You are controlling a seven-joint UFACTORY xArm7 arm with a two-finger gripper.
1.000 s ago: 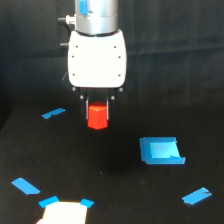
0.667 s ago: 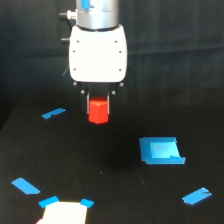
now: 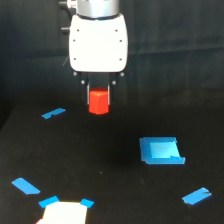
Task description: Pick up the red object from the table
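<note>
End effector [image 3: 98, 100] clenched on red block [image 3: 98, 102], block held between the dark fingers, lifted clear of black bench [image 3: 115, 170]. White arm housing [image 3: 98, 42] directly at 12 o'clock of block. Blue square [image 3: 161, 150] at 4 o'clock of block, well apart. Blue tape strip [image 3: 53, 113] at 9 o'clock, near.

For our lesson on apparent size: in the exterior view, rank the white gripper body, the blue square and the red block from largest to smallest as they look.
1. White gripper body
2. Blue square
3. Red block, between the gripper fingers

The differences look clear, though camera distance may affect them.
</note>
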